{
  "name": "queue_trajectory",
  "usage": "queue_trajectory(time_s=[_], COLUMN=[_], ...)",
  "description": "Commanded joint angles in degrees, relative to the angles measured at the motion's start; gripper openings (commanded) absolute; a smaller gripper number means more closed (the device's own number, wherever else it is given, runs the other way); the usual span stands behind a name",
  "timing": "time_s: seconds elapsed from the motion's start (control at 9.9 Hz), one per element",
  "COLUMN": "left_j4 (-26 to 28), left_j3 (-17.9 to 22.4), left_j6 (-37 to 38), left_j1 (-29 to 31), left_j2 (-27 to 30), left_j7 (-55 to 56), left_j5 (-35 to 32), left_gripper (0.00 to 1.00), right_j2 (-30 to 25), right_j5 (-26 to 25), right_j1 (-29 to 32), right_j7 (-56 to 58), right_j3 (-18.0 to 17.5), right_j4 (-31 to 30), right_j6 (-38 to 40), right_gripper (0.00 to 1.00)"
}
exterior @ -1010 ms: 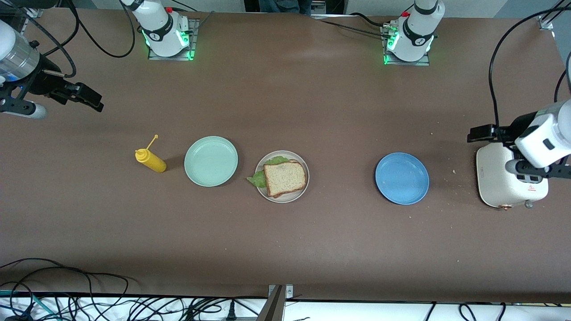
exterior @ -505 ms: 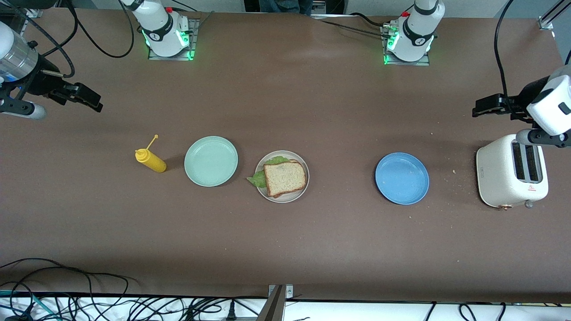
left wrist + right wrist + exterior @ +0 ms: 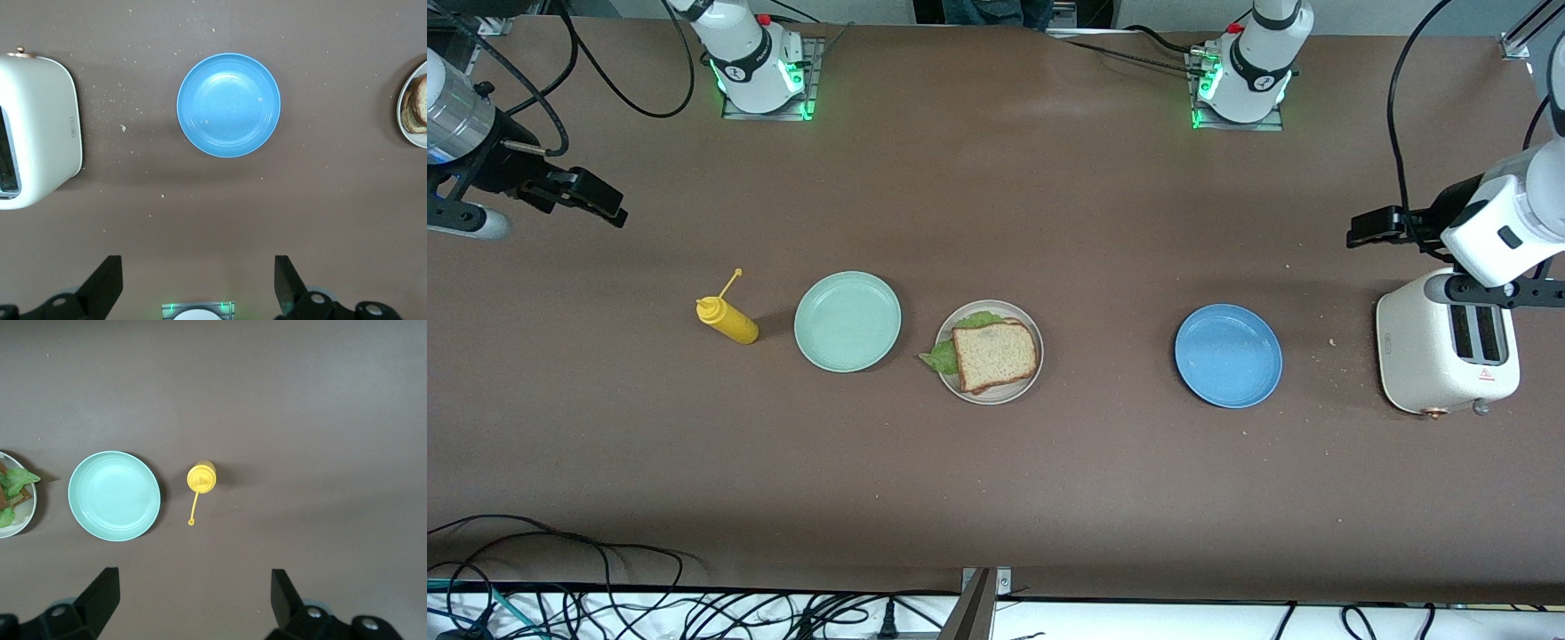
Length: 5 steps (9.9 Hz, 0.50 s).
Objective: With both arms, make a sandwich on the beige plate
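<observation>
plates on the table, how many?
3, in a row: round mint-green plate beside the yellow squeeze bottle; round beige plate under the sandwich; round blue plate nearest the white toaster.

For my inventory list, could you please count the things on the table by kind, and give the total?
Plates: 3 (beige plate, mint-green plate, blue plate)
Sandwiches: 1 (sandwich, on the beige plate)
Mustard bottles: 1 (yellow bottle)
Toasters: 1 (white toaster)
Total: 6
</observation>
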State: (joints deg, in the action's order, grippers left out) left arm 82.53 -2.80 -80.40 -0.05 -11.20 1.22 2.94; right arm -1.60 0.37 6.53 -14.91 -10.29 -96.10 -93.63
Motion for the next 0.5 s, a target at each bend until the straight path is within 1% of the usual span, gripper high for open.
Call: queue_trajectory(time_s=[0.0, 0.1, 0.2, 0.4], left_j4=[6.2, 5.9, 5.7, 5.3], left_j3=[-0.6, -0.5, -0.4, -0.4], left_j6=[-2.8, -2.7, -2.7, -2.6], left_j1=[-0.1, 0.3, 0.5, 0.6], left_j2=[5.0, 5.0, 4.9, 4.8], left_j7=[0.0, -1.6, -6.3, -7.6], left_j5=[-1.9, -1.9, -2.0, -4.8], left_gripper=[1.00, 1.00, 1.00, 1.00], right_j2=[0.9, 0.9, 0.9, 0.9], right_j5=[0.5, 0.5, 0.5, 0.5], right_j1=[0.4, 0.4, 0.4, 0.4], right_j7=[0.5, 0.4, 0.5, 0.6], right_j3=[-0.3, -0.3, -0.3, -0.3], right_j4=[1.8, 1.8, 1.8, 1.8], right_j6=[0.9, 1.0, 1.0, 1.1], right_gripper=[1.00, 1.00, 1.00, 1.00])
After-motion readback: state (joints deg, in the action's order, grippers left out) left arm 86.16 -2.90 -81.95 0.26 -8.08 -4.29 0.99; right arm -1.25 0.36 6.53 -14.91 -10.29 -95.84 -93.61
